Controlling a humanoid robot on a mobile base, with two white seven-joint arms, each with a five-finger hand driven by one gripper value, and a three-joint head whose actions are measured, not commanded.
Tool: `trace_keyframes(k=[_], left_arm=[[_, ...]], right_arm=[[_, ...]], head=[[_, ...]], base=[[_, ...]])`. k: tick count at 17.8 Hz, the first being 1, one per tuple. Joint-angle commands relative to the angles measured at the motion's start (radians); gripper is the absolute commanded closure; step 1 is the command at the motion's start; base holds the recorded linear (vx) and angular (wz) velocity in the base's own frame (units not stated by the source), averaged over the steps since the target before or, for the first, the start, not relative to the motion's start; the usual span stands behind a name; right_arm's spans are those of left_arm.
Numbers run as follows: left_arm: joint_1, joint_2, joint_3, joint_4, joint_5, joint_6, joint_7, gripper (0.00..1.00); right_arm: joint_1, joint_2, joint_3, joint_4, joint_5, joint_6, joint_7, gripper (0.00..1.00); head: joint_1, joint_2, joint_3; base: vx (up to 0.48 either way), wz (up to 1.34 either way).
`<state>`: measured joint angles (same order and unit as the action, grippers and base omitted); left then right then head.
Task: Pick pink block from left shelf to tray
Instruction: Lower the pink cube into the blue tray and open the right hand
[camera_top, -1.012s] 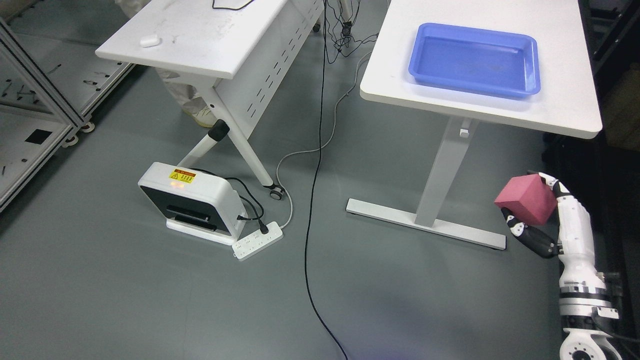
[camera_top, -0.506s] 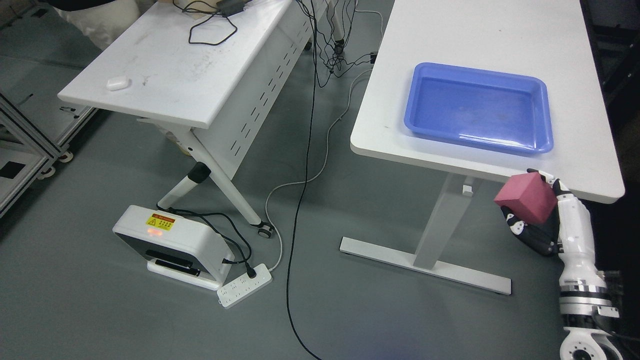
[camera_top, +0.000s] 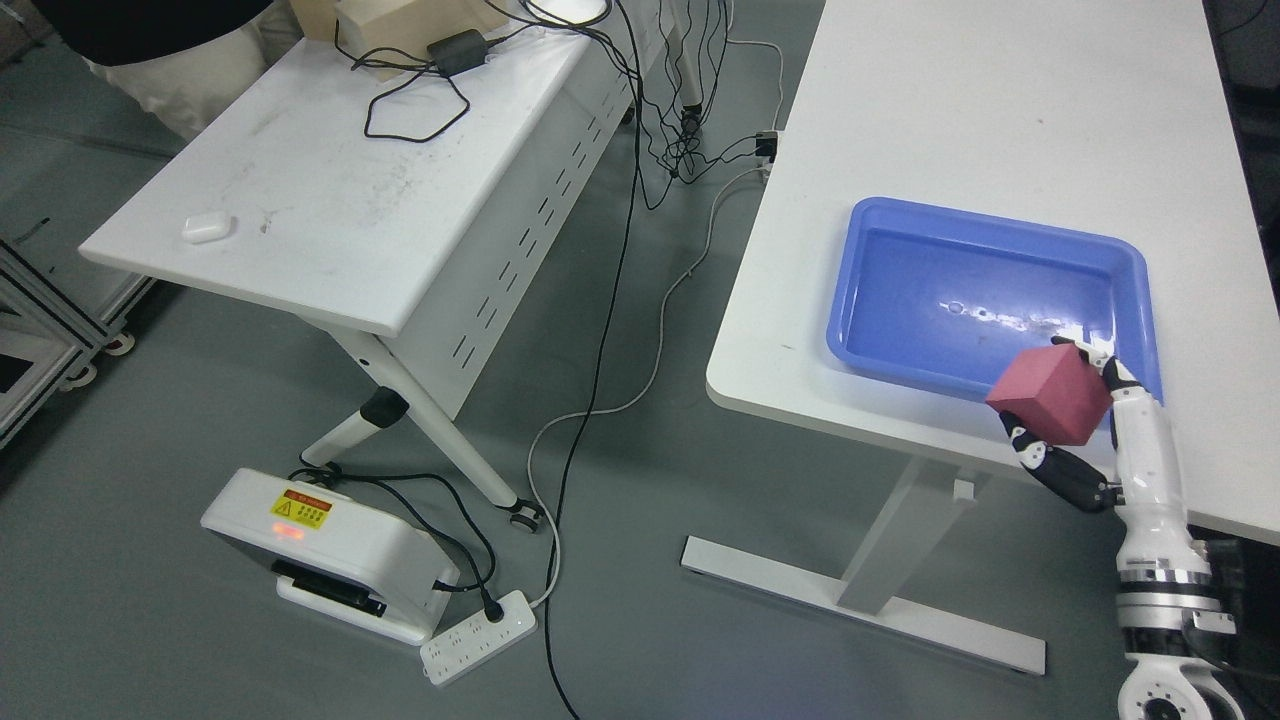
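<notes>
Pink block (camera_top: 1050, 396) appears foam-like: likely light, slightly yielding, matte, not fragile. Right hand (camera_top: 1075, 440) grips it, fingers (camera_top: 1050, 463) closed across opposite flat faces, which suits it. Held tilted, one corner up, over the near rim of the blue tray (camera_top: 860, 300) on the desk (camera_top: 960, 110). Near-cubic; no clear long axis.

A white folding bench (camera_top: 330, 220) stands at left on the grey floor (camera_top: 200, 640), a small white case (camera_top: 207, 227) near its left edge and a black power adapter (camera_top: 454, 50) with looped cable near its far edge. Below it, a white box-shaped device (camera_top: 325, 553) with a yellow warning label sits beside a white power strip (camera_top: 478, 637). Black and grey cables (camera_top: 600, 330) trail across the floor between the two benches.
</notes>
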<state>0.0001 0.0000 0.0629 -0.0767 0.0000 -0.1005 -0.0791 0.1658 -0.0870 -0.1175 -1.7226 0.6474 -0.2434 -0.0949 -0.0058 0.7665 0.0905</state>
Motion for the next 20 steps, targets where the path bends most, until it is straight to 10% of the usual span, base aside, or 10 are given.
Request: trace_keyframes(k=[1,10,20], left_arm=[[0.009,0.017,0.0,0.0,-0.002,-0.001,-0.001,0.0],[0.009,0.017,0.0,0.0,-0.002,-0.001,-0.001,0.0],[0.009,0.017,0.0,0.0,-0.002,-0.001,-0.001,0.0]], right_arm=[[0.001,-0.002,0.018,0.0,0.002,0.001,0.001,0.97],[-0.002,-0.017,0.022,0.037,0.014,0.015,0.055,0.91],[-0.031,-0.002,0.019,0.061,-0.002,0.179,0.1,0.34]], head=[[0.0,0.0,0.0],[0.0,0.0,0.0],[0.0,0.0,0.0]], base=[[0.254,0.01],[0.211,-0.06],[0.077,-0.01]])
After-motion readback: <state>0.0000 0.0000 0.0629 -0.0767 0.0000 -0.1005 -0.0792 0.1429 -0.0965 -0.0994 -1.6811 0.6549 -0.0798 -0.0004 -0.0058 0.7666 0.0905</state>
